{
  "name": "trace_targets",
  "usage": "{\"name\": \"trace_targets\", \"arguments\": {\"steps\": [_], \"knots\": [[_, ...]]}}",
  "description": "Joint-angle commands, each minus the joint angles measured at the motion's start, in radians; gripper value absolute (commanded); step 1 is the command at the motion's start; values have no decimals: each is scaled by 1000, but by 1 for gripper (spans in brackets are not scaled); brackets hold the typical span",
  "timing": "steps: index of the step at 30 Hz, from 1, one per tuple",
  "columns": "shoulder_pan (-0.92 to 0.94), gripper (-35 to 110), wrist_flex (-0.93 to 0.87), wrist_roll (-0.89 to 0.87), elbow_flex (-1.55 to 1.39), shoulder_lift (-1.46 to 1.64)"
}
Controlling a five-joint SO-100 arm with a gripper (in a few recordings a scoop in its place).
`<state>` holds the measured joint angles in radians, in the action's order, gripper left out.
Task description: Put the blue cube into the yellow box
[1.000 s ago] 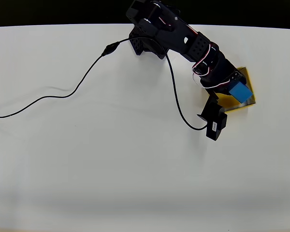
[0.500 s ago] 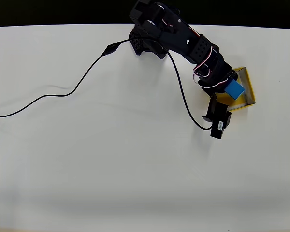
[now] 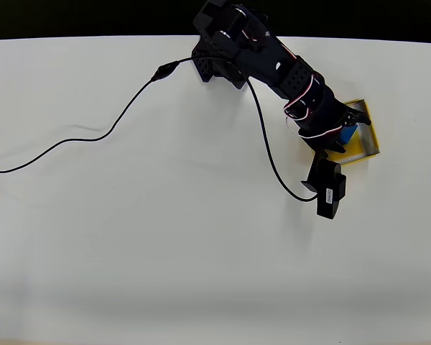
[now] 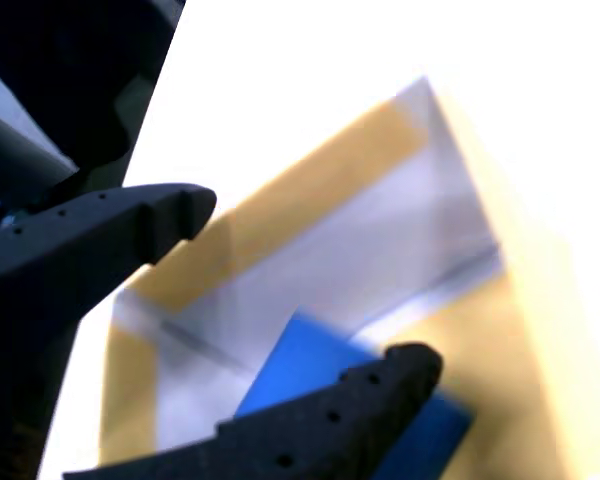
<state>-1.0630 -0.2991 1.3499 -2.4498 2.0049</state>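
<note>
The yellow box (image 3: 368, 142) sits at the right of the white table in the overhead view, partly covered by the black arm. My gripper (image 3: 352, 128) is just above it. A sliver of the blue cube (image 3: 348, 135) shows under the wrist. In the wrist view, the blurred blue cube (image 4: 305, 362) lies on the floor of the yellow box (image 4: 310, 185), behind the lower finger (image 4: 360, 410). The upper finger (image 4: 130, 225) stands well away from it. My gripper (image 4: 318, 285) is open, with a wide gap between the fingers.
A black cable (image 3: 93, 140) snakes across the left half of the table to the arm's base (image 3: 219, 61). The black wrist camera block (image 3: 329, 190) hangs just left of and below the box. The table's far edge (image 3: 93, 37) meets a dark background.
The gripper released the blue cube into the yellow box and the wrist turned. The cube, held a second ago, now lies low in the box beside open fingers.
</note>
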Motion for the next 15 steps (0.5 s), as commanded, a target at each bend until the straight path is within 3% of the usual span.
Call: {"name": "trace_targets", "arguments": {"steps": [1, 7, 15], "knots": [[40, 36, 87, 64, 126, 114], [130, 28, 147, 115, 160, 190], [322, 22, -147, 120, 209, 359]]}}
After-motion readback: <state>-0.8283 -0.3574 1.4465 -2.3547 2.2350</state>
